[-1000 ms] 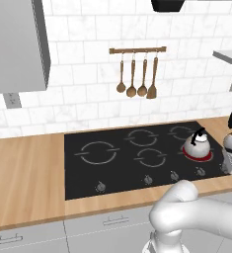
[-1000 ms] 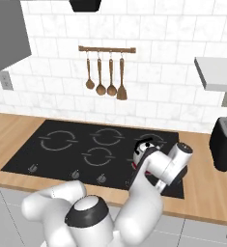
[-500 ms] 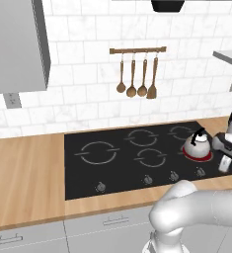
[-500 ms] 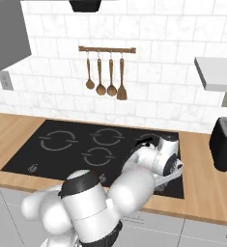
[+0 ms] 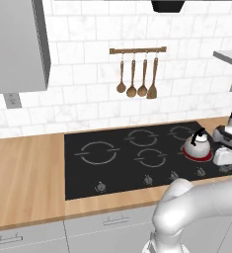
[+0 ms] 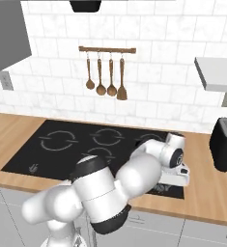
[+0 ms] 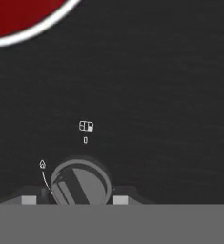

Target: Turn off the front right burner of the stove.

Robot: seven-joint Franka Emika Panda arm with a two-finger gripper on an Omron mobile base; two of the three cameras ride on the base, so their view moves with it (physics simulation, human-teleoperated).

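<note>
The front right burner (image 7: 18, 16) glows red at the upper left of the hand view, so it is on and the job is not done. In the left base view it lies under the kettle (image 5: 197, 143) at the right of the stove (image 5: 112, 170). The gripper (image 7: 80, 199) is down at the knob (image 7: 81, 185), low in the hand view, jaws apart on either side of it. Closing and turning remain.
</note>
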